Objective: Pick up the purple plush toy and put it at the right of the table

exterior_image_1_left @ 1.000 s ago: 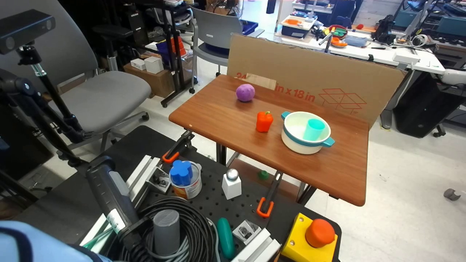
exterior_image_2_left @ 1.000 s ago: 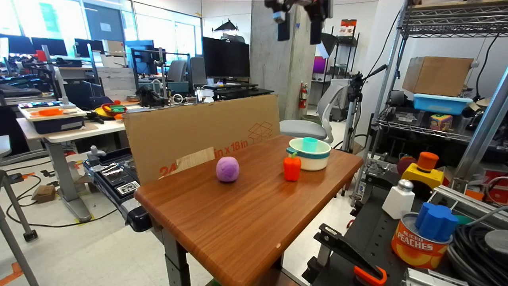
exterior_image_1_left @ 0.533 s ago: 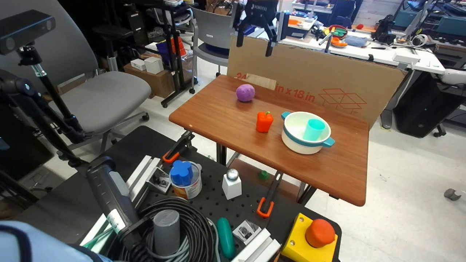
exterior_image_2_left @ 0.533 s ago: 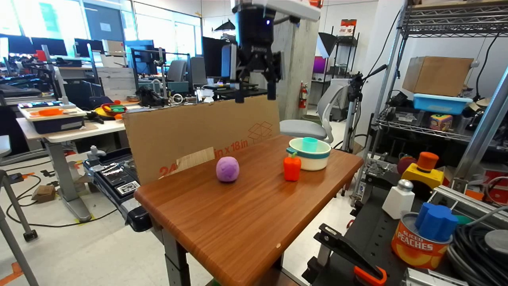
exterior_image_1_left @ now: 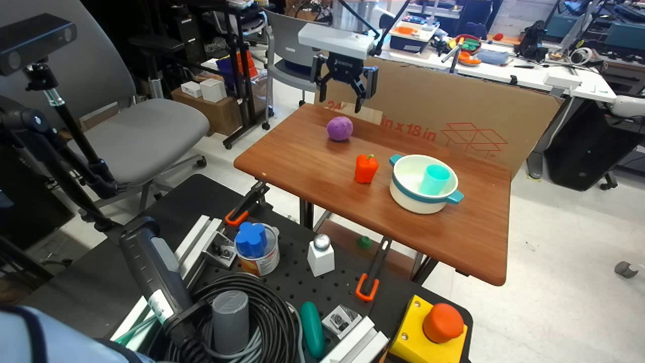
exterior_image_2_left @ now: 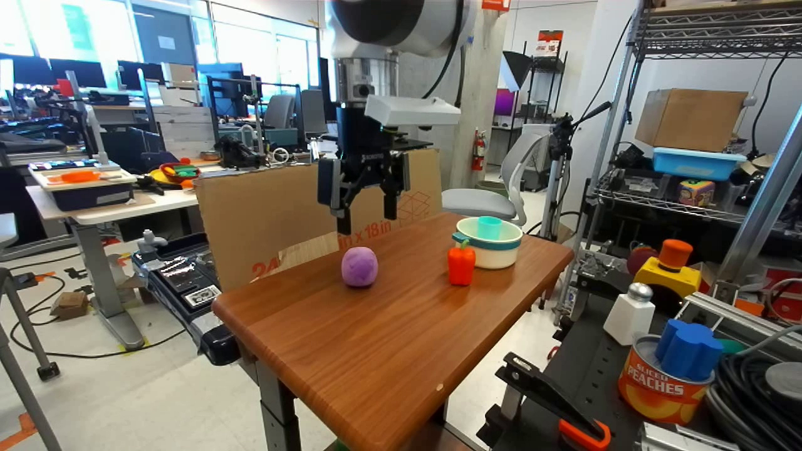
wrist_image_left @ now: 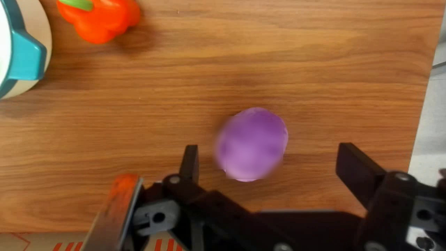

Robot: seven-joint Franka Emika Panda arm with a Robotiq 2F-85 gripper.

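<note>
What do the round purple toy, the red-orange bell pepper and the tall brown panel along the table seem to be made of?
Round purple toy: perhaps plush or foam; matte, mottled surface, no fibres distinguishable.
Red-orange bell pepper: likely plastic; its skin looks smooth, with a slight gloss.
Tall brown panel: almost surely cardboard; matte, with red printing and a ragged top edge.

Rectangular brown wood-grain tabletop [exterior_image_1_left: 295,156], round purple plush toy [exterior_image_1_left: 339,128] toward one end; upright orange-red bell pepper [exterior_image_1_left: 366,169] with green stem, just beside but apart from round cream pot [exterior_image_1_left: 410,201] with teal band and handles; plush toy well apart from both
</note>
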